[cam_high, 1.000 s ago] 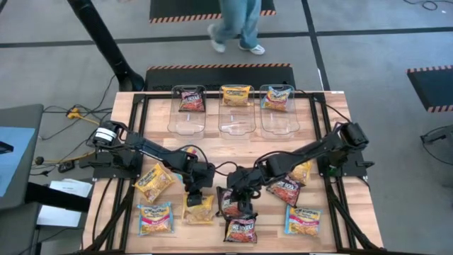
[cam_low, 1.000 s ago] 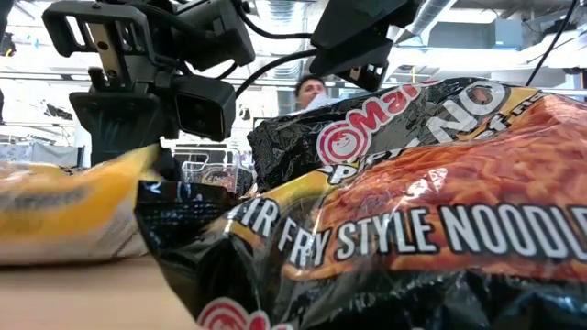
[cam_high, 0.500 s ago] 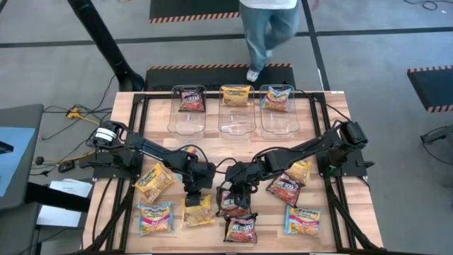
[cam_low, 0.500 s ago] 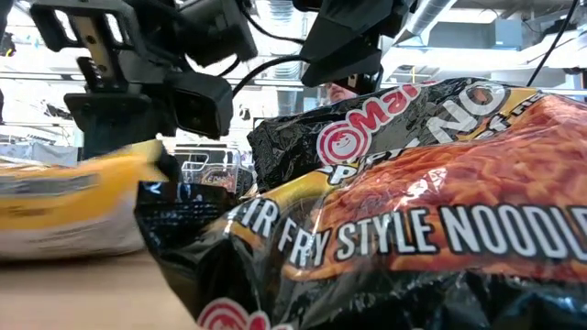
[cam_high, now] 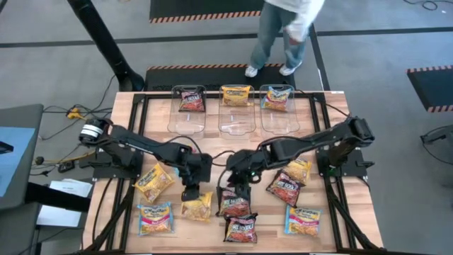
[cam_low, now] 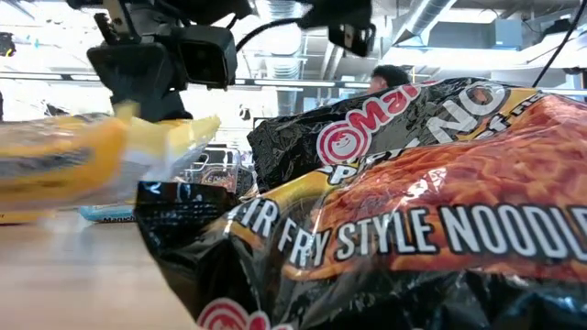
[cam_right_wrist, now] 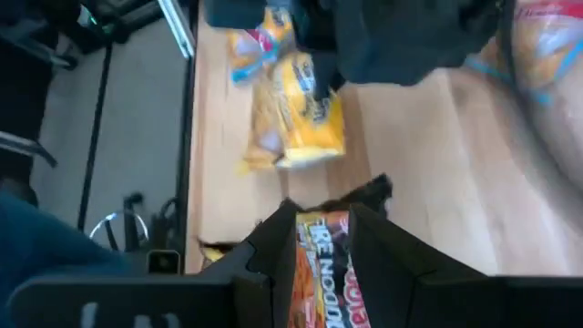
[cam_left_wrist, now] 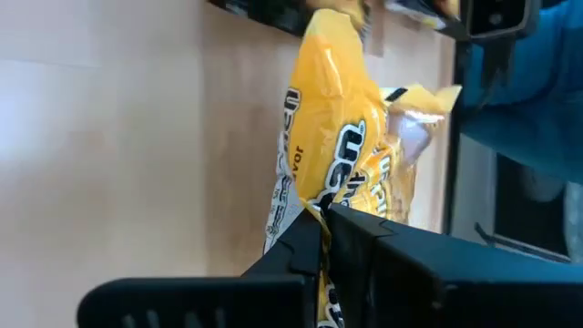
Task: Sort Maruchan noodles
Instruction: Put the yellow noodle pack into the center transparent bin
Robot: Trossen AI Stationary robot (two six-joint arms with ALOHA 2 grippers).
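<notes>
Overhead, two dark arms meet at the middle of the wooden worktop (cam_high: 233, 149). The left gripper (cam_high: 191, 195) has its jaws closed on the edge of a yellow-orange packet (cam_high: 197, 206), which hangs clear of the wood in the low view (cam_low: 83, 165); the left wrist view shows the fingers (cam_left_wrist: 301, 251) pinched together on its crinkled seam. Just beside it, the right gripper (cam_high: 232, 193) hovers part open above a dark red-black packet (cam_high: 234, 206), the printed wrapper showing between its fingers (cam_right_wrist: 264, 241) in the right wrist view.

More Maruchan noodles lie loose around them: a second yellow-orange one (cam_high: 154, 182) and a blue-yellow one with pink (cam_high: 155, 219) to the left, another red-black one (cam_high: 241, 229) at the near edge, and three more (cam_high: 286, 188) to the right. At the far side, three clear tubs (cam_high: 239, 120) stand in a row, each holding one packet. A person (cam_high: 283, 35) walks past on the floor beyond.
</notes>
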